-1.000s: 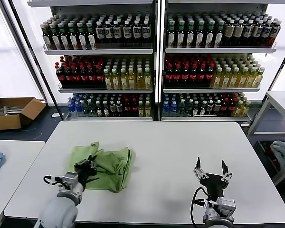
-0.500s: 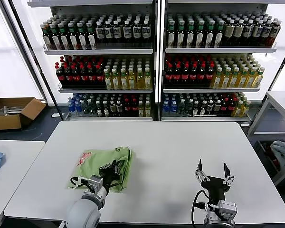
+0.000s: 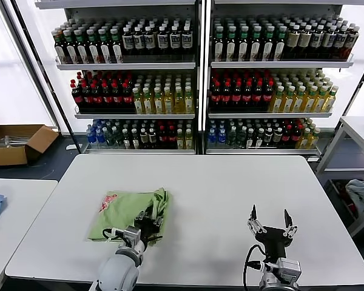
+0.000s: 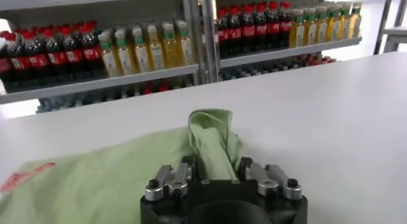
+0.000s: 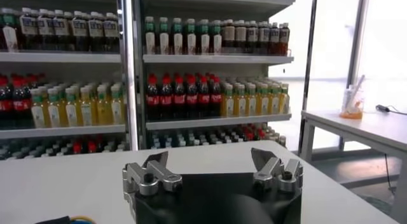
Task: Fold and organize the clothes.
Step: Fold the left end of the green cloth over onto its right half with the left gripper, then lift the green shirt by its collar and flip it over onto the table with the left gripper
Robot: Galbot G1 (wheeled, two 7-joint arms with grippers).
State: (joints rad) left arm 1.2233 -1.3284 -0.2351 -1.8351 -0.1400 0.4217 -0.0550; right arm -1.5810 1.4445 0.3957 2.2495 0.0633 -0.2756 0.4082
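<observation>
Left gripper [image 3: 148, 219] low over white table [image 3: 230, 194], jaws parted, a raised fold of the green shirt [image 3: 124, 209] standing between them. Shirt bunched flat on table's near-left part, red print at its far-left corner. Right gripper [image 3: 270, 219] spread wide, holding nothing, near-right. Bottle shelves [image 3: 197, 79] behind.

A shop-like test room, set up as a mock store: tall metal shelving [image 3: 197, 73] stocked with neat rows of bottled drinks [image 3: 139, 97] along the back wall. In front, a plain white worktable [image 3: 230, 200]; to one side, an open cardboard box [image 3: 15, 142] on the dark floor beside bright window panels.
</observation>
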